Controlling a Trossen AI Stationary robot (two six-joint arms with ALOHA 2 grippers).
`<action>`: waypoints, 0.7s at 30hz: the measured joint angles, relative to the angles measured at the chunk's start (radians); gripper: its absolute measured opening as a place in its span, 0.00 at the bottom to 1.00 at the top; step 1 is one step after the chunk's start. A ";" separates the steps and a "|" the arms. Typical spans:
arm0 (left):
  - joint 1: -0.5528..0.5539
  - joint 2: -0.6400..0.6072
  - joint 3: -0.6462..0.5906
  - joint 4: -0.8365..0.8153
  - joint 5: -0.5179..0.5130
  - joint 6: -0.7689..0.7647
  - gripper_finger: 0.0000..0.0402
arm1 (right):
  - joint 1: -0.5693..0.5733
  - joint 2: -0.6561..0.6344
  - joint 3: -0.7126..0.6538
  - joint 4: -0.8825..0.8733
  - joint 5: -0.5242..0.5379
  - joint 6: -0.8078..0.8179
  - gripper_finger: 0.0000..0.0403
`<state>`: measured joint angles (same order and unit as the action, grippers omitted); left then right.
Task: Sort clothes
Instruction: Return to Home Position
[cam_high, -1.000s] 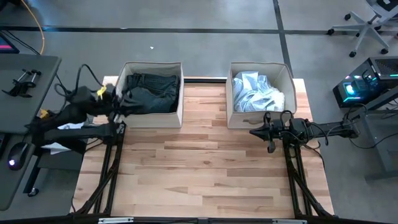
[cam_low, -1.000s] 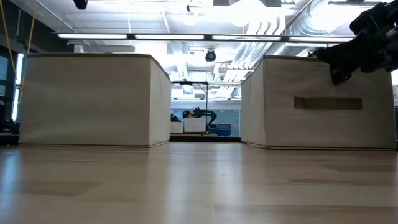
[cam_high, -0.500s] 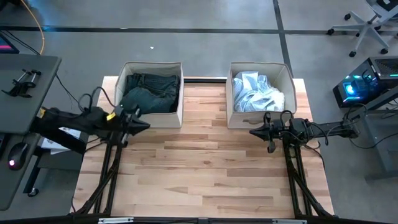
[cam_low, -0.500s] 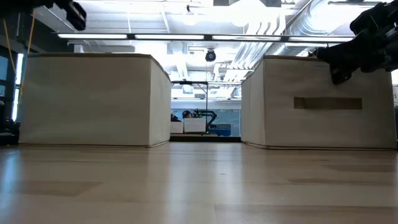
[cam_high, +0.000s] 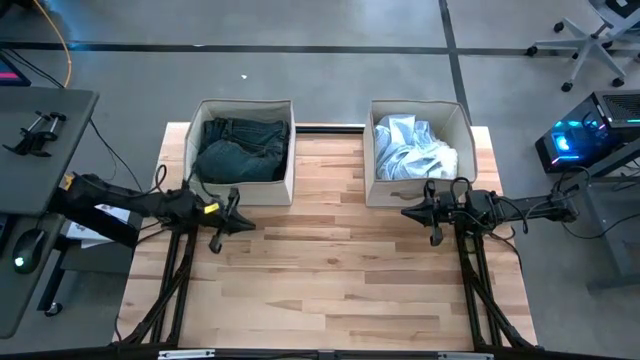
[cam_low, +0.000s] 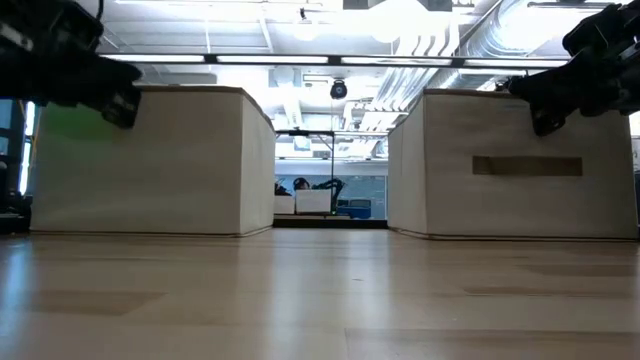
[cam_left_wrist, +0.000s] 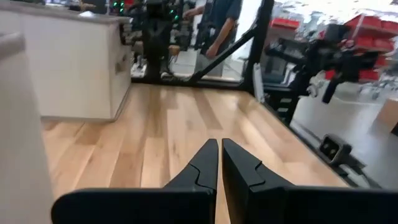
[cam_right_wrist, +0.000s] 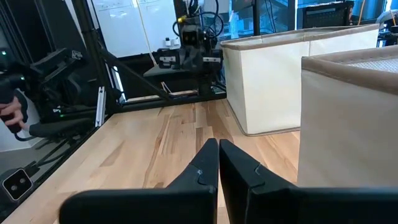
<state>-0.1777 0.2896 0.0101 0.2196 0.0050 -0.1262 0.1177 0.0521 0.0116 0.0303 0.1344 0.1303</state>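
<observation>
Dark clothes (cam_high: 240, 150) lie piled inside the left beige bin (cam_high: 291, 150). White and pale blue clothes (cam_high: 412, 148) lie piled inside the right beige bin (cam_high: 368, 150). My left gripper (cam_high: 248, 222) is shut and empty, above the table in front of the left bin; its shut fingers show in the left wrist view (cam_left_wrist: 219, 163). My right gripper (cam_high: 405, 211) is shut and empty, in front of the right bin; its shut fingers show in the right wrist view (cam_right_wrist: 217, 163).
The two bins stand side by side at the table's far edge, seen from the front in the low view (cam_low: 150, 160) (cam_low: 515, 165). Bare wooden tabletop (cam_high: 330, 270) lies in front of them. A person (cam_left_wrist: 221, 28) stands beyond the table in the left wrist view.
My left gripper has come away from over the left bin, going toward the table's near edge and down, and now hangs in front of the bin. The dark clothes stay in the bin.
</observation>
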 joint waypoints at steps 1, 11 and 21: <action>0.000 -0.002 0.001 -0.017 -0.014 0.001 0.00 | 0.000 0.000 0.000 0.000 0.000 0.000 0.00; 0.060 -0.131 0.001 -0.098 -0.035 0.140 0.00 | 0.000 0.000 0.000 0.000 0.000 0.000 0.00; 0.174 -0.241 0.002 -0.191 0.124 0.237 0.00 | 0.000 0.000 0.000 0.000 0.000 0.000 0.00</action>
<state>-0.0037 0.0483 0.0120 0.0283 0.1291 0.1109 0.1181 0.0517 0.0116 0.0307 0.1341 0.1303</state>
